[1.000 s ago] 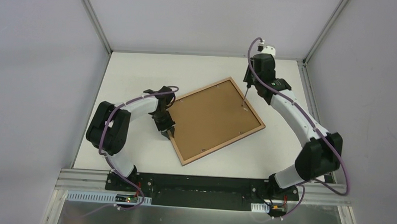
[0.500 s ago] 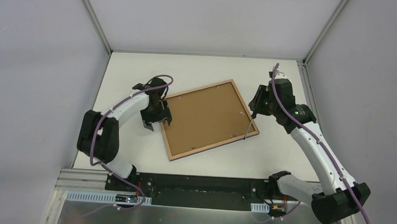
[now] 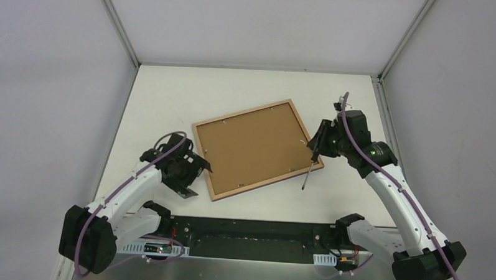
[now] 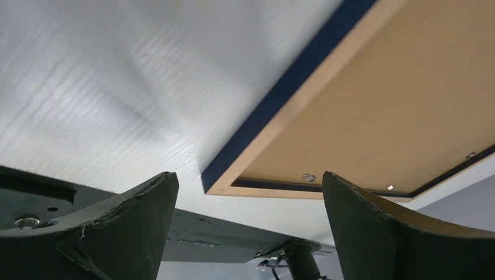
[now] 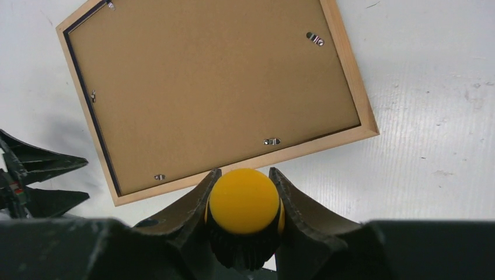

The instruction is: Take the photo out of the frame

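The frame lies back up on the white table, showing its wood-coloured rim, dark-blue edge and brown backing board held by small metal clips. The photo is hidden under that board. My left gripper hovers open just off the frame's near-left corner, touching nothing. My right gripper is shut on a screwdriver with a yellow cap and black handle. Its thin shaft slants down past the frame's right corner, its tip above the table.
The black base rail runs along the table's near edge. Grey walls and aluminium posts close in the back and sides. The left gripper's fingers show at the left of the right wrist view.
My left gripper opened, let go of the frame's left edge and drew back toward the near left. The frame shifted left. My right arm carried the screwdriver from the board to the frame's right corner.
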Available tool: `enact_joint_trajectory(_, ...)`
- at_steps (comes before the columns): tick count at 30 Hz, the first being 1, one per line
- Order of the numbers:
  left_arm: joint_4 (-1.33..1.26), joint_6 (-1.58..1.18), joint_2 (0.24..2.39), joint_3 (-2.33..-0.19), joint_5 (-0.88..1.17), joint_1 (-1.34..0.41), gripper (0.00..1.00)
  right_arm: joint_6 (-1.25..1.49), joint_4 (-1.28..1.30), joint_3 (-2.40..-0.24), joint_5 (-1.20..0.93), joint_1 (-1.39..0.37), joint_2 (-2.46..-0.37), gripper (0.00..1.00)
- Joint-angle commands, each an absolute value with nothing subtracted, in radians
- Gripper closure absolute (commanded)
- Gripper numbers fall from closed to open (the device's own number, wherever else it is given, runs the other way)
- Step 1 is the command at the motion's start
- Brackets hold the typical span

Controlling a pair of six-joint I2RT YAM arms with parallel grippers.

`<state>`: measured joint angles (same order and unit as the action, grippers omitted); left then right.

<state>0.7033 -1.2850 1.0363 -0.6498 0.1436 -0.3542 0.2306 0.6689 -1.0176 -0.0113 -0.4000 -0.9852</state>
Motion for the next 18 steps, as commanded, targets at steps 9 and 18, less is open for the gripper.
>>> enact_joint_trajectory(9,0.690,-1.956,1.036,-0.593,0.188,-0.643,0.11,0.265,0.628,-1.006,-0.118,-0.412,-0.978,1.00)
enact_joint_trajectory(18,0.687,-2.056,1.209,-0.674,0.147,-0.751,0.28,0.240,0.644,-1.016,-0.078,-0.440,-0.972,1.00)
